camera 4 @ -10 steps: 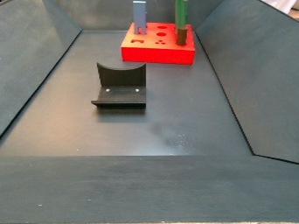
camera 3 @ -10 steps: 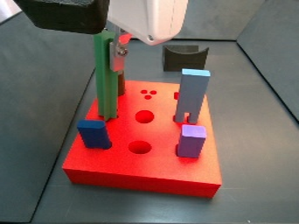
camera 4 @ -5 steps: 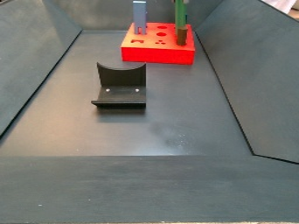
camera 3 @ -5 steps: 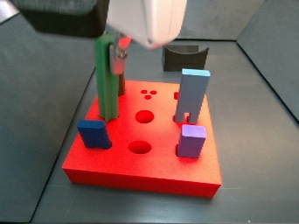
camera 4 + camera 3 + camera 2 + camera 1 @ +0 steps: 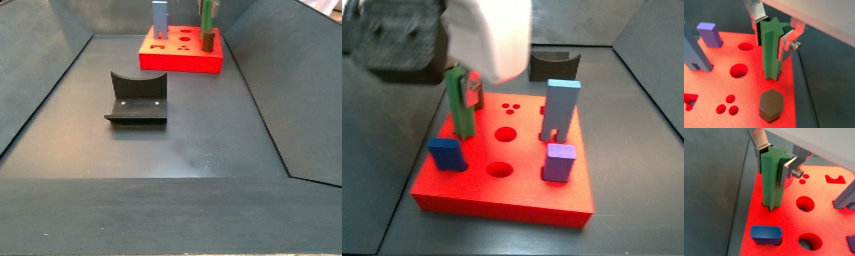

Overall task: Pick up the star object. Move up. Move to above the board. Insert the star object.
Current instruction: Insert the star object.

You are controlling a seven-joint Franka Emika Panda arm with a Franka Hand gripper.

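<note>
The green star object stands upright with its lower end in a hole near the edge of the red board. It shows in both wrist views and in both side views. My gripper is over the board, its silver fingers pressed on opposite sides of the star's upper part, shut on it. In a side view the star's top shows just below the gripper's blurred body. The board also shows in other views.
Other pieces stand in the board: a tall light blue post, a blue block, a purple block, a dark hexagonal peg. Round holes are open. The fixture stands on the dark floor; bin walls rise around.
In the side view the arm's body now looks blurred, larger and lower over the star. The star still stands in the same hole.
</note>
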